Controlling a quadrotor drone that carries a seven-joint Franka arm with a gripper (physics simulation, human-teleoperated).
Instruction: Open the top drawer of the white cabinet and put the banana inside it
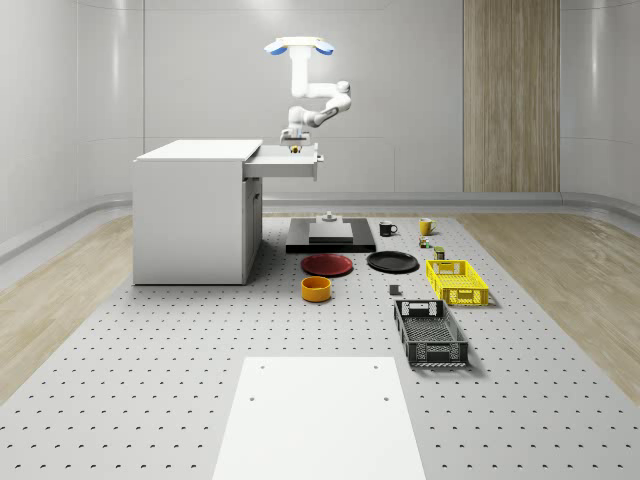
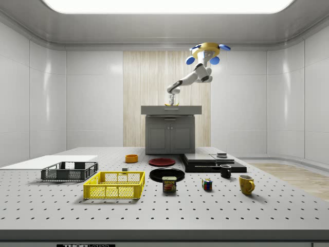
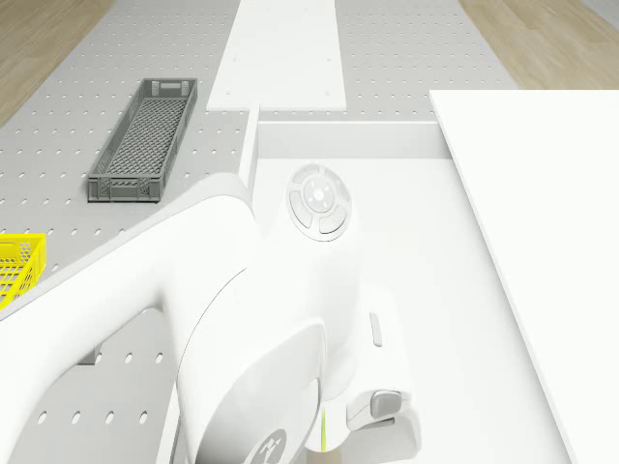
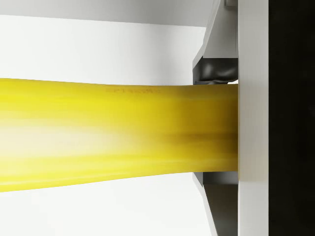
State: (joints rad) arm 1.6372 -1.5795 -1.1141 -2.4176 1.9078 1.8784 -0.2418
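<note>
Drone point(image 1: 300, 46) hovering in the air above the pulled-out top drawer point(image 1: 285, 163) of the white cabinet point(image 1: 192, 210), clear of all surfaces. Arm point(image 1: 322, 100) folded down from the drone body, reaching to the drawer. End effector point(image 1: 295, 142) positioned just over the drawer interior, clamped on the banana point(image 1: 296, 147). In the wrist view, banana point(image 4: 113, 135) lying crosswise between the fingers point(image 4: 216, 71), with the white drawer floor behind it. In the side view, end effector point(image 2: 171, 102) and banana point(image 2: 171, 105) seen right at the level of the cabinet top point(image 2: 171, 109); contact between banana and drawer floor cannot be told. In the drone view, arm point(image 3: 271, 319) over the open drawer point(image 3: 426, 290), cabinet top point(image 3: 542, 242) alongside.

Remaining items on the perforated desk point(image 1: 150, 380), well apart from the cabinet:
- red plate point(image 1: 327, 265) and black plate point(image 1: 392, 262) side by side;
- orange bowl point(image 1: 316, 289) near the red plate;
- yellow basket point(image 1: 456, 281) and grey basket point(image 1: 430, 333);
- black mug point(image 1: 386, 228) and yellow mug point(image 1: 425, 226);
- dark slab point(image 1: 330, 236) beside the cabinet;
- white board point(image 1: 318, 415) flat on the desk at the near edge of the whole-scene view.
</note>
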